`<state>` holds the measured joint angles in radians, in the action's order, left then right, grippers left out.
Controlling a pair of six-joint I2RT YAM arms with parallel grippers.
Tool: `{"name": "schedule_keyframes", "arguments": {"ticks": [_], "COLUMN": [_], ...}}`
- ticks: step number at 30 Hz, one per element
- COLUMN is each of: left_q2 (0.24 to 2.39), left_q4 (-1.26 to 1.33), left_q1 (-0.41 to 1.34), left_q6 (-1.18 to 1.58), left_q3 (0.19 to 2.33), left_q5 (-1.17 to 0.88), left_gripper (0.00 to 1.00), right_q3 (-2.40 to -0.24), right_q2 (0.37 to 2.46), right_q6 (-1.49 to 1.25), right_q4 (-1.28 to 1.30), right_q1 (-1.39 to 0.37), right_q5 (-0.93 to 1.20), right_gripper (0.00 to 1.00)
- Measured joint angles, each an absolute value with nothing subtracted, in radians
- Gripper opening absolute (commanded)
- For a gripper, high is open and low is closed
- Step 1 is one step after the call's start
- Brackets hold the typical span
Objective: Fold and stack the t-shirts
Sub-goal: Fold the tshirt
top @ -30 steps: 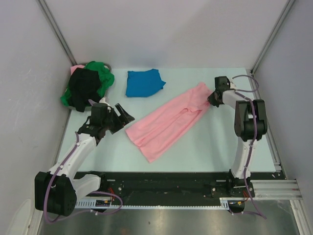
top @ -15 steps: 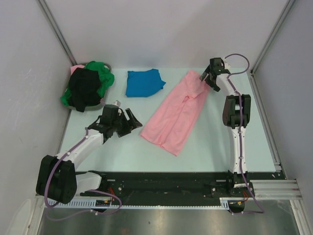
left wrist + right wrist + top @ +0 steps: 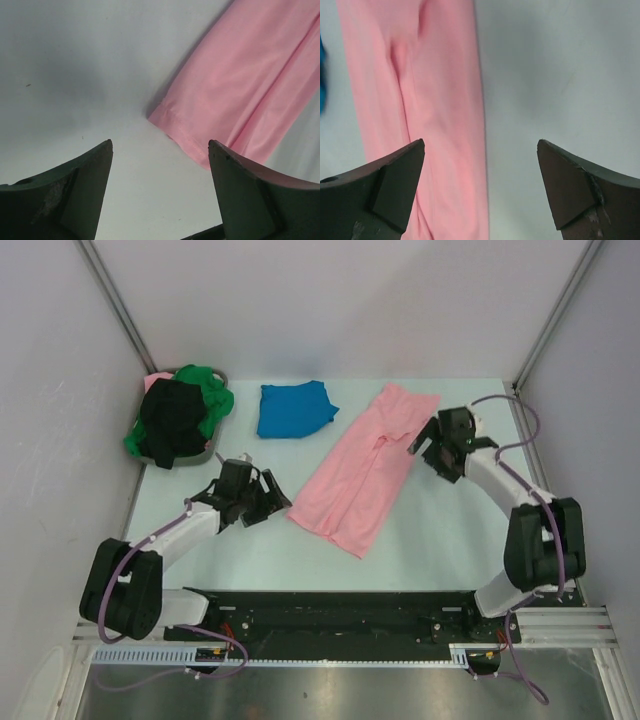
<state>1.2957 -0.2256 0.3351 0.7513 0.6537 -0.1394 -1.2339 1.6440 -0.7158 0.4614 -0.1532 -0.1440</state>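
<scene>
A light pink t-shirt (image 3: pixel 368 466) lies folded into a long strip across the middle of the table; it also fills the upper right of the left wrist view (image 3: pixel 250 75) and the left of the right wrist view (image 3: pixel 425 115). A folded bright blue t-shirt (image 3: pixel 293 408) rests behind it. Green (image 3: pixel 212 392) and black (image 3: pixel 172 418) t-shirts are heaped in the basket. My left gripper (image 3: pixel 271 495) is open, just short of the pink strip's near-left corner. My right gripper (image 3: pixel 424 450) is open beside the strip's right edge, holding nothing.
The grey round basket (image 3: pixel 213 449) stands at the far left corner, with a bit of pink cloth (image 3: pixel 156 381) behind the heap. Grey walls close in the left, back and right. A black rail (image 3: pixel 340 615) runs along the near edge.
My right gripper let go of the pink t-shirt's far end and drew back toward the near right. The strip swung to lie steeper. My left gripper moved right toward its near corner.
</scene>
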Motion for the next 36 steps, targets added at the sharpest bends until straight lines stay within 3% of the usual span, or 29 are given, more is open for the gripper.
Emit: {"name": "schedule_keyframes", "arguments": {"ticks": [6, 10, 17, 28, 31, 32, 34, 36], "left_q2": [1.334, 1.391, 1.51, 1.453, 1.363, 1.324, 1.247, 1.18], "left_q4": [-0.202, -0.165, -0.084, -0.144, -0.19, -0.205, -0.229, -0.255], "left_q1": [0.347, 0.379, 0.451, 0.469, 0.469, 0.469, 0.469, 0.469], "left_q6": [0.749, 0.747, 0.74, 0.732, 0.731, 0.731, 0.731, 0.73], "left_q3": [0.645, 0.645, 0.701, 0.688, 0.668, 0.661, 0.649, 0.642], "left_q5": [-0.125, -0.131, -0.134, -0.115, -0.115, -0.115, -0.113, -0.109], "left_gripper": [0.81, 0.81, 0.8, 0.8, 0.81, 0.81, 0.82, 0.82], "right_q3": [-0.82, -0.673, -0.564, -0.535, -0.539, -0.54, -0.541, -0.541], "right_q2": [1.416, 1.28, 1.17, 1.307, 1.358, 1.374, 1.4, 1.43], "right_q6": [-0.836, -0.941, -1.122, -1.287, -1.303, -1.309, -1.309, -1.315], "right_q4": [0.369, 0.347, 0.274, 0.118, 0.037, 0.015, -0.022, -0.038], "right_q1": [-0.427, -0.597, -0.819, -0.965, -0.967, -0.966, -0.967, -0.967], "right_q5": [-0.046, -0.042, -0.127, -0.24, -0.251, -0.252, -0.255, -0.255], "right_gripper": [0.99, 0.97, 0.93, 0.75, 0.62, 0.5, 0.35, 0.09]}}
